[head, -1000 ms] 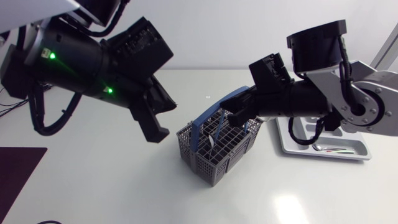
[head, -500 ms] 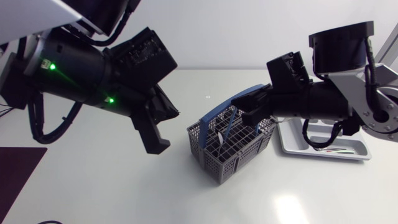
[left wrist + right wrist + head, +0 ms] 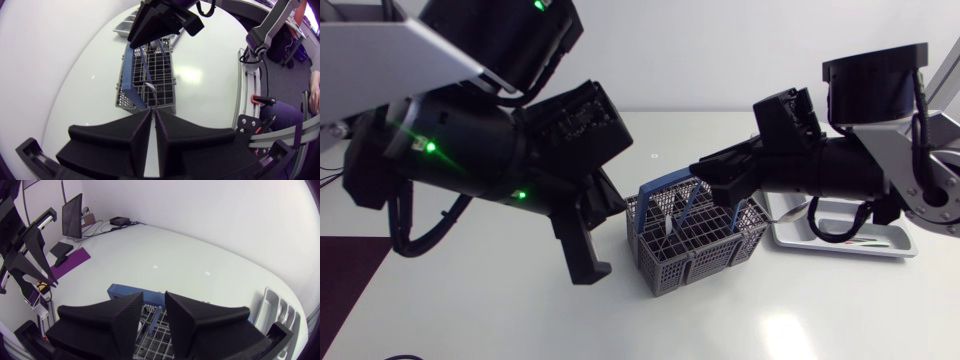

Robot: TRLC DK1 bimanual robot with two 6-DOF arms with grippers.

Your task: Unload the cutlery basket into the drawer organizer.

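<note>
Right gripper [image 3: 154, 302]: fingers narrowly apart, nothing held, poised over the grey mesh cutlery basket with blue handle [image 3: 695, 245] at the middle of the bench [image 3: 470, 320]. Left gripper [image 3: 153, 117]: closed to a slit, empty, near the basket's left side. White compartmented drawer organizer [image 3: 840, 240]: by the bench's right edge, some pieces lying in it. Step, as judged: picking cutlery; next move calls for descent onto one handle. Legible print: none.

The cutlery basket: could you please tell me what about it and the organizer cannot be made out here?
Cutlery basket: head view, contents too small and behind the mesh.
Drawer organizer: head view, the right arm covers most of it.
Right gripper: right wrist view, clearly not gripping the blue handle.
</note>
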